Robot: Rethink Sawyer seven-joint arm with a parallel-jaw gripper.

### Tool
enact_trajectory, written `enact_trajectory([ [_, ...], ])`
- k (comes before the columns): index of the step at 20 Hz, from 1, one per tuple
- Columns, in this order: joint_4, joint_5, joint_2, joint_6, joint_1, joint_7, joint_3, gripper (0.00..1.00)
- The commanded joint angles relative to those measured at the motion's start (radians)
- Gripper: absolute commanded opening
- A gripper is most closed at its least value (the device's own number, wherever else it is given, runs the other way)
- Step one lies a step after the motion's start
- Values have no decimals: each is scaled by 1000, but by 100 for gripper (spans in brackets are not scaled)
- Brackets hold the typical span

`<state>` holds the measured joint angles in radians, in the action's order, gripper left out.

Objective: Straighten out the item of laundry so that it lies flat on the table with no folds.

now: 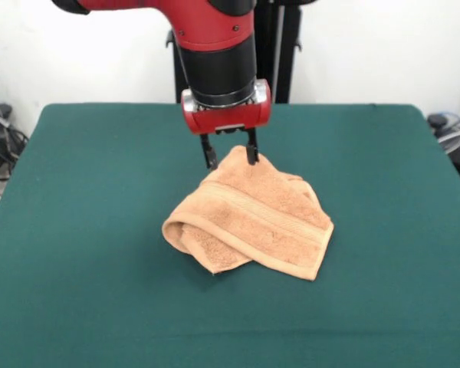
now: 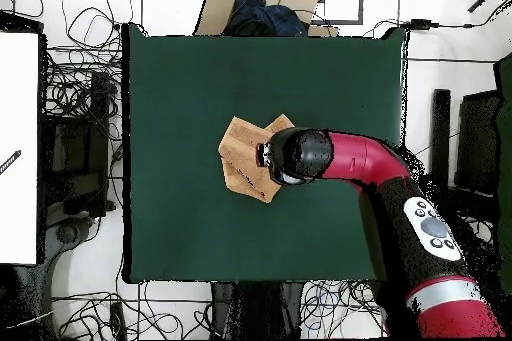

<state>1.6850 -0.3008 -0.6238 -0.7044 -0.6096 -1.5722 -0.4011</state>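
Under the claw [image 1: 230, 156], the towel's [image 1: 249, 222] middle.

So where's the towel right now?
In the front view, the peach towel lies crumpled near the green table's middle, with the gripper above its middle.

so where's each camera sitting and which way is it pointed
Front view: across the table from the robot, facing it; shows the arm coming down and the gripper at the towel.
Overhead view: above, looking straight down; shows the arm from the base at the bottom.
Both share the towel, table and arm.
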Motion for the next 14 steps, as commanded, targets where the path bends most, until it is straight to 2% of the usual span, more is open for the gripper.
enact_trajectory([
  [1, 117, -57, 15, 81, 0, 8, -35, 100],
  [6, 140, -59, 8, 96, -1, -12, -36, 100],
  [14, 103, -73, 67, 124, 11, -11, -29, 100],
])
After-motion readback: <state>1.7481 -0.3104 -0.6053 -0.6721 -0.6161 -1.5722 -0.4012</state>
